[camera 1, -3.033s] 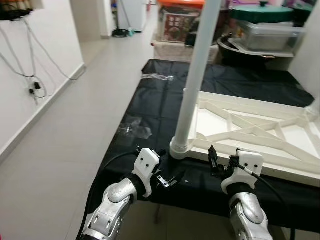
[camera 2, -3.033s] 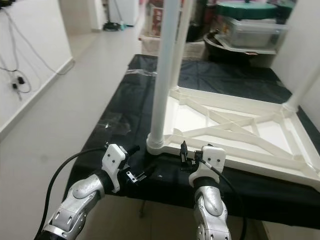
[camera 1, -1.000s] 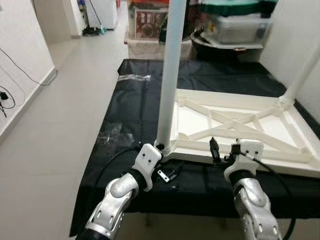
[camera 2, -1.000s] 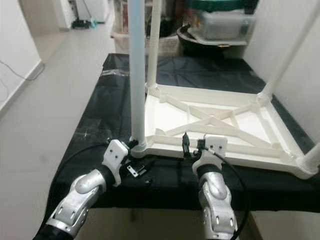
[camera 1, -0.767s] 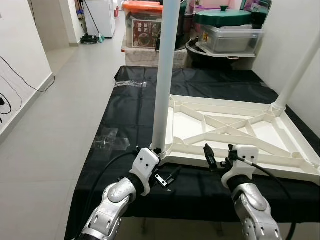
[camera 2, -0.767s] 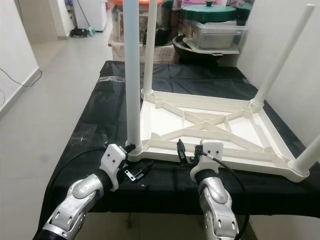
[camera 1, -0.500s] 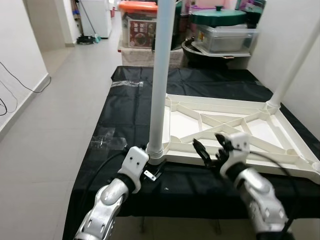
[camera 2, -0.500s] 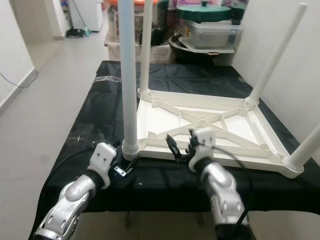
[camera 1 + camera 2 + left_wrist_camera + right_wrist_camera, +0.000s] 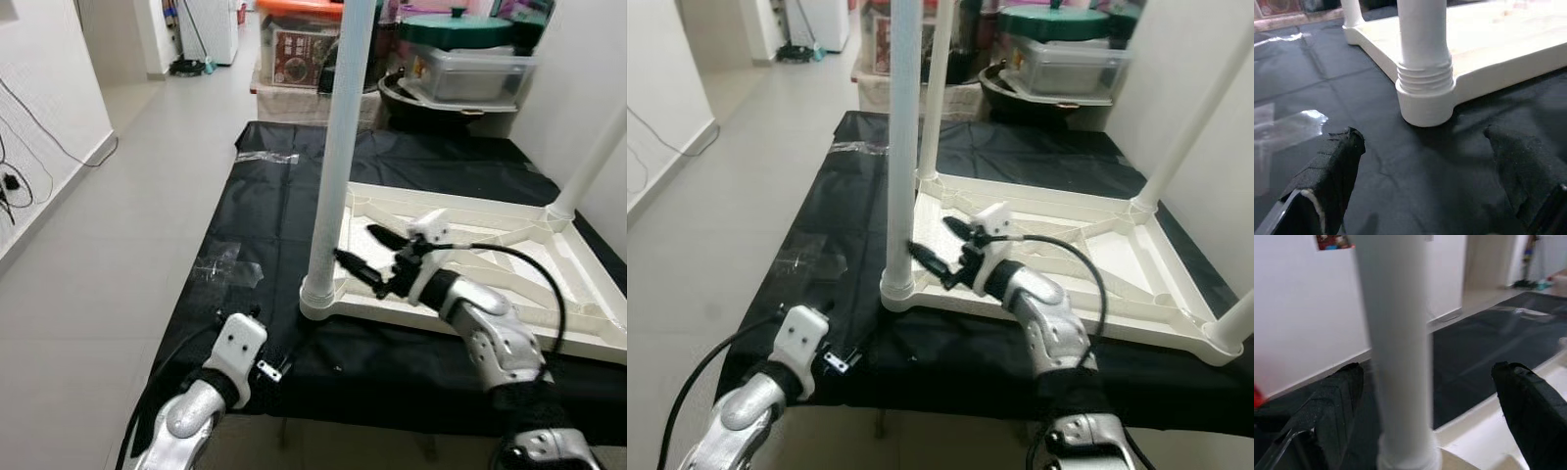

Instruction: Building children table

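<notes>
The upturned white table (image 9: 470, 250) covers only part of the worktop (image 9: 265, 211), leaving bare black cloth behind it and along the left edge and a narrow strip at the near edge. The near-left leg (image 9: 338, 147) stands upright at the table's corner, directly before the right claw (image 9: 367, 253), whose fingers are spread apart. The left claw (image 9: 1425, 171), also spread, faces that leg's threaded base across bare cloth near the worktop's near-left corner.
</notes>
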Robot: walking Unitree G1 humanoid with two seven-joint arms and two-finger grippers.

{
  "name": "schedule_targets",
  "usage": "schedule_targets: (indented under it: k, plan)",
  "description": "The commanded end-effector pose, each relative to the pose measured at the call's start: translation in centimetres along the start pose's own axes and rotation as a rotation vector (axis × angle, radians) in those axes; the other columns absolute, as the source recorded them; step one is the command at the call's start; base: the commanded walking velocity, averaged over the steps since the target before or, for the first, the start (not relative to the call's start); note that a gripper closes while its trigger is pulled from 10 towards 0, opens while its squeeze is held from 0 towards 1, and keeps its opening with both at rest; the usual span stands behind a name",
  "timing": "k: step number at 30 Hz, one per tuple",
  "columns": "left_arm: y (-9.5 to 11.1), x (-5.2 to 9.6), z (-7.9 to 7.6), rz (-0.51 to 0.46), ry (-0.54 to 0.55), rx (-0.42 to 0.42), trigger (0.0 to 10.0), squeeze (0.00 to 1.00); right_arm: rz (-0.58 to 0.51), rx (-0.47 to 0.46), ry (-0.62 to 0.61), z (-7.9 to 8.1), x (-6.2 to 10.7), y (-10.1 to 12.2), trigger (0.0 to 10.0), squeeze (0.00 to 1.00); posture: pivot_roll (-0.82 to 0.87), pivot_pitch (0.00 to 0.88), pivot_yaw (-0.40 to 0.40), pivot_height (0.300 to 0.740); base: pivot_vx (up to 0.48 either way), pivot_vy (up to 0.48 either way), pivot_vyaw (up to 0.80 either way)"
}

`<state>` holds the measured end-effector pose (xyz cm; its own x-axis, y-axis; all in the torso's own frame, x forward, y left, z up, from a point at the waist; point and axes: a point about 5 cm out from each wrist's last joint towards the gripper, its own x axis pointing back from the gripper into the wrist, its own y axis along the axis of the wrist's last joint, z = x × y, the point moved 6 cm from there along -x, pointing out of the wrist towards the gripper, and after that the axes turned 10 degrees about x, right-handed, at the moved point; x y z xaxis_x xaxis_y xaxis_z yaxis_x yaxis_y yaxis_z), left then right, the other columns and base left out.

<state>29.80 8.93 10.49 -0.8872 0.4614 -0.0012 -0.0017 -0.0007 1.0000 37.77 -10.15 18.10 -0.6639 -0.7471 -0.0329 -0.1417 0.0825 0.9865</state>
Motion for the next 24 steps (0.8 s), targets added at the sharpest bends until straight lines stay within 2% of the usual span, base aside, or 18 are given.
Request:
schedule_targets:
  k: [1, 4, 8, 14, 17, 18, 19, 22, 23, 24]
  plan:
    - [1.0, 0.3, -0.2, -0.044, -0.008, 0.003, 10.0, 0.0, 0.001, -0.014, 0.042, 0.6, -0.5, 0.0, 10.0, 0.0, 0.15, 0.0, -0.121, 0.74, 0.0, 0.0, 0.0]
    - [2.1, 1.1, -0.6, -0.086, -0.007, -0.007, 10.0, 0.0, 0.012, -0.012, 0.117, 1.5, -1.4, -0.2, 10.0, 0.0, 0.16, 0.0, -0.131, 0.74, 0.0, 0.0, 0.0]
    - [2.7, 1.9, -1.0, -0.099, -0.009, -0.008, 10.0, 0.0, 0.007, -0.018, 0.135, 1.7, -2.6, -0.1, 10.0, 0.0, 0.16, 0.0, -0.138, 0.74, 0.0, 0.0, 0.0]
    - [3.6, 2.2, -1.1, -0.118, -0.005, 0.003, 10.0, 0.0, -0.021, -0.026, 0.115, 1.5, -4.1, 0.7, 10.0, 0.0, 0.17, 0.0, -0.145, 0.74, 0.0, 0.0, 0.0]
    - [5.3, 3.0, -0.1, -0.142, 0.043, 0.03, 10.0, 0.0, -0.045, -0.032, 0.043, 0.7, -5.7, 1.5, 10.0, 0.0, 0.17, 0.0, -0.153, 0.74, 0.0, 0.0, 0.0]
    - [5.3, 3.0, -0.1, -0.142, 0.043, 0.03, 10.0, 0.0, -0.045, -0.032, 0.043, 0.7, -5.7, 1.5, 10.0, 0.0, 0.17, 0.0, -0.153, 0.74, 0.0, 0.0, 0.0]
    - [6.2, 3.2, 0.1, -0.158, 0.054, 0.025, 10.0, 0.0, -0.053, -0.047, 0.011, 0.3, -6.2, 1.6, 10.0, 0.0, 0.18, 0.0, -0.159, 0.74, 0.0, 0.0, 0.0]
    - [6.4, 3.2, 0.2, -0.162, 0.057, 0.022, 10.0, 0.0, -0.058, -0.057, 0.003, 0.2, -6.4, 1.7, 10.0, 0.0, 0.18, 0.0, -0.159, 0.74, 0.0, 0.0, 0.0]
    - [6.5, 3.1, 0.3, -0.165, 0.067, 0.022, 10.0, 0.0, -0.052, -0.061, -0.012, 0.2, -6.5, 1.4, 4.8, 0.0, 0.18, 0.0, -0.161, 0.74, 0.0, 0.0, 0.0]
    - [6.4, 3.0, 0.4, -0.164, 0.076, 0.027, 10.0, 0.0, -0.042, -0.065, -0.023, 0.2, -6.6, 1.0, 0.9, 0.0, 0.18, 0.0, -0.163, 0.74, 0.0, 0.0, 0.0]
